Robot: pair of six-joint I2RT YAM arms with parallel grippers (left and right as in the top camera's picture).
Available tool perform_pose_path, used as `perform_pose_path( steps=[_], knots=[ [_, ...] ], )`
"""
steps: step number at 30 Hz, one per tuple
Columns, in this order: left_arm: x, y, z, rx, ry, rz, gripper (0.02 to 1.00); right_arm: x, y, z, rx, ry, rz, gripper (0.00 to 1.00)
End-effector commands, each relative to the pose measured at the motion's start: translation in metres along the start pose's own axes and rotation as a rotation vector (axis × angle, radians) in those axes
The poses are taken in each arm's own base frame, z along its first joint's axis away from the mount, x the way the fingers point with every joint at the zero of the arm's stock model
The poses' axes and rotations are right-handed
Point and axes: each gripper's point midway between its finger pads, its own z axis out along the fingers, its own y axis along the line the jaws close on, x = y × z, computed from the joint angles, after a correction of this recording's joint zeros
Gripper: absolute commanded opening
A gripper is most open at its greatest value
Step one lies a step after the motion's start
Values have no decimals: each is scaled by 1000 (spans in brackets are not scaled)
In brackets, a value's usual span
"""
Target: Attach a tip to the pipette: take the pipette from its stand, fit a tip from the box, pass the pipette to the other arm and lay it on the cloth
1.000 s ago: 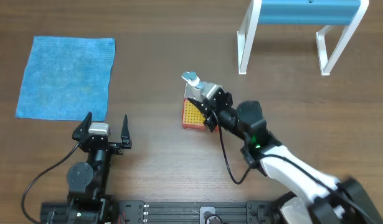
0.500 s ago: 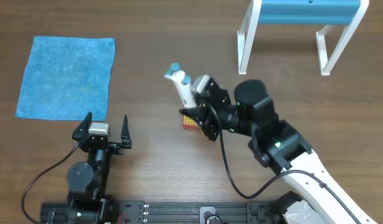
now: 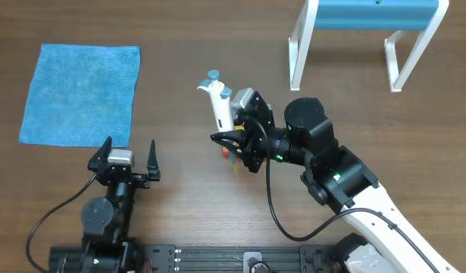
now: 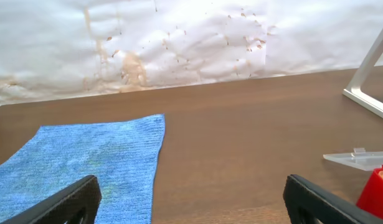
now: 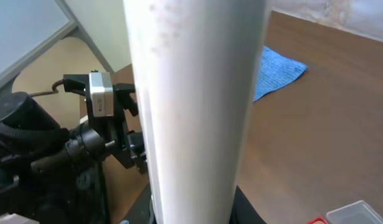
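The right claw [image 3: 239,138] is gripping the white pipette [image 3: 220,110] by its barrel. The pipette's long axis is tilting steeply, with the blue plunger end pointing up past the fingers and the yellow tip [image 3: 235,164] pointing down beneath them. The left claw [image 3: 130,154] is sitting released, well apart from the right claw and near the cloth [image 3: 81,95].

No lettering, number or sign can be read on anything.
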Motion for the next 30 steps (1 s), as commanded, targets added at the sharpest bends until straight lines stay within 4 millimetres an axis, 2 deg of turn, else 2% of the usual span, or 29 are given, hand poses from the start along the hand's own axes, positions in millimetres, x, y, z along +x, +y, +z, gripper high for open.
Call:
perform_pose_path(
  steps=[1, 2, 4, 5, 8, 11, 12, 13, 14, 15, 17, 20, 22, 23, 25, 26, 27, 30],
  knots=[
    [-2, -24, -2, 143, 1, -210, 945, -9, 6, -2, -21, -20, 70, 73],
    [-4, -35, -4, 209, 16, -390, 947, -9, 6, -1, -21, -19, 88, 73],
    [-9, -67, -14, 389, 164, -1021, 945, -8, 5, 0, -21, -15, 137, 75],
    [-10, -77, -19, 436, 248, -1246, 947, -8, 5, 0, -21, -15, 162, 73],
    [-10, -76, -18, 413, 306, -1486, 947, -8, 5, 0, -22, -14, 200, 73],
    [-11, -75, -18, 406, 296, -1495, 947, -8, 5, 0, -21, -12, 201, 73],
    [-20, -75, -18, 436, 261, -1461, 928, -7, 5, 0, -24, -7, 211, 75],
    [-34, -78, -22, 505, 218, -1405, 796, -4, 8, 0, -38, 6, 231, 73],
    [-53, -82, -28, 585, 167, -1373, 737, 1, 14, 0, -74, 29, 242, 73],
    [-76, -84, -37, 659, 115, -1343, 733, 7, 21, -1, -117, 59, 258, 75],
    [-101, -97, -53, 745, 170, -1269, 737, 22, 37, -1, -221, 133, 304, 73],
    [-124, -116, -64, 848, 279, -1157, 744, 27, 37, 2, -242, 154, 321, 75],
    [-147, -128, -68, 941, 324, -1040, 744, 26, 40, 4, -293, 157, 322, 73],
    [-162, -134, -67, 1006, 350, -964, 779, 24, 47, 6, -372, 158, 312, 75],
    [-177, -144, -64, 1106, 402, -875, 792, 25, 51, 9, -427, 167, 313, 73],
    [-180, -147, -63, 1139, 425, -856, 847, 28, 50, 11, -433, 177, 323, 73],
    [-182, -150, -58, 1183, 459, -831, 862, 30, 48, 13, -432, 184, 331, 73],
    [-181, -157, -39, 1303, 539, -793, 860, 33, 56, 11, -506, 208, 348, 73]
  ],
)
